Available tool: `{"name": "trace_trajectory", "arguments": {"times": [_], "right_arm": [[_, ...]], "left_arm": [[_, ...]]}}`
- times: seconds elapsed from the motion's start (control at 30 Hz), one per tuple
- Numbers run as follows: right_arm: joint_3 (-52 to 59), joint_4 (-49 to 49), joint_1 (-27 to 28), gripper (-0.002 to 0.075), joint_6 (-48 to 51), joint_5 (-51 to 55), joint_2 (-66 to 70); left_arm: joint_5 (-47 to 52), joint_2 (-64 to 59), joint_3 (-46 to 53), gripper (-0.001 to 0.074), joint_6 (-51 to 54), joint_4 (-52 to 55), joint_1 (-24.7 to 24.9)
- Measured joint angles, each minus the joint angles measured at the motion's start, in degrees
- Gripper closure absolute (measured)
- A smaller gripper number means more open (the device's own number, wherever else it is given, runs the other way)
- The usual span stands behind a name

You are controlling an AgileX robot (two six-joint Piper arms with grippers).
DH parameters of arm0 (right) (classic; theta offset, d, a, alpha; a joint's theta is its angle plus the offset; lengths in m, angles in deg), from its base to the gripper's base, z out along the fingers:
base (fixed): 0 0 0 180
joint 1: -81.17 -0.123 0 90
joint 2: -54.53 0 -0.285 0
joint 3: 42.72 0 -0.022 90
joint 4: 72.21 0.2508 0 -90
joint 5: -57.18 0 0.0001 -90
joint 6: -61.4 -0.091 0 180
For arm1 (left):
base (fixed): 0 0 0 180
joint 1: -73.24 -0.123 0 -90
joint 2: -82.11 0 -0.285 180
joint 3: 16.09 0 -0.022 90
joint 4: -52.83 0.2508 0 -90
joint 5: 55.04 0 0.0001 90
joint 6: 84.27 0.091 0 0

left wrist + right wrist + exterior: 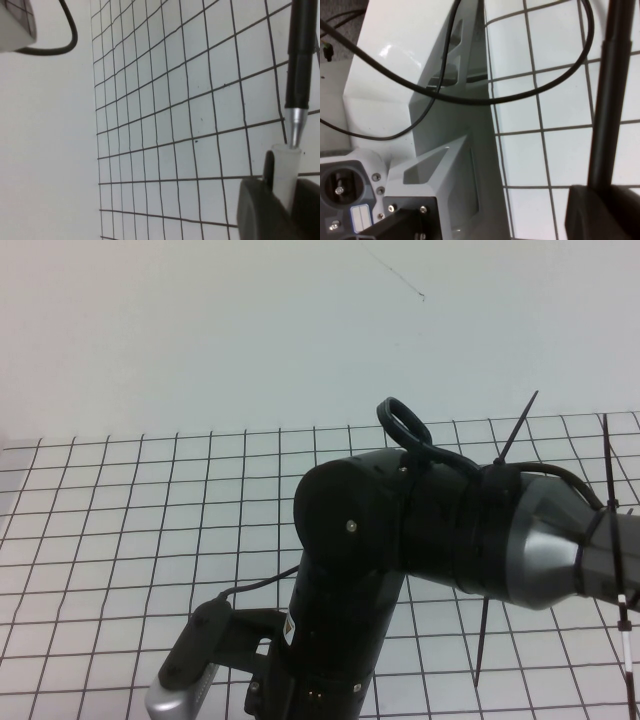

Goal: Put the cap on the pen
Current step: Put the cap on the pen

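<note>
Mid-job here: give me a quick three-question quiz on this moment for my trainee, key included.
1. True or false: the pen is already fully capped.
2. The left gripper, held over the gridded table, grips which? A) a pale tube B) a cable C) nothing
3. Fill in: the right gripper, also over the grid, is shut on the ____.

Key:
1. False. The silver tip is bare and only just meets the mouth of the pale tube.
2. A.
3. pen.
</note>
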Motion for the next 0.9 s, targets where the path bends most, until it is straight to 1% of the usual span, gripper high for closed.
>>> {"name": "trace_trajectory", "arguments": {"times": [0.2, 0.37, 0.57, 0.63, 0.9], "right_arm": [[0.0, 0.0, 0.0, 0.0729, -0.1, 2.4, 0.0], [0.0, 0.6, 0.0, 0.0729, -0.1, 2.4, 0.0], [0.0, 2.9, 0.0, 0.0729, -0.1, 2.4, 0.0], [0.0, 2.6, 0.0, 0.0729, -0.1, 2.5, 0.0], [0.0, -0.4, 0.0, 0.0729, -0.1, 2.5, 0.0]], "left_arm": [[0.8, 0.0, 0.0, 0.0654, 0.0, 0.0, 0.0], [0.8, -0.1, 0.0, 0.0654, -0.5, 0.0, 0.0], [0.8, -3.9, 0.0, 0.0654, -1.7, 0.8, 0.0], [0.7, -4.9, 0.0, 0.0654, -2.3, 2.2, 0.0], [0.0, -4.8, 0.0, 0.0654, -2.7, 2.2, 0.0]]}}
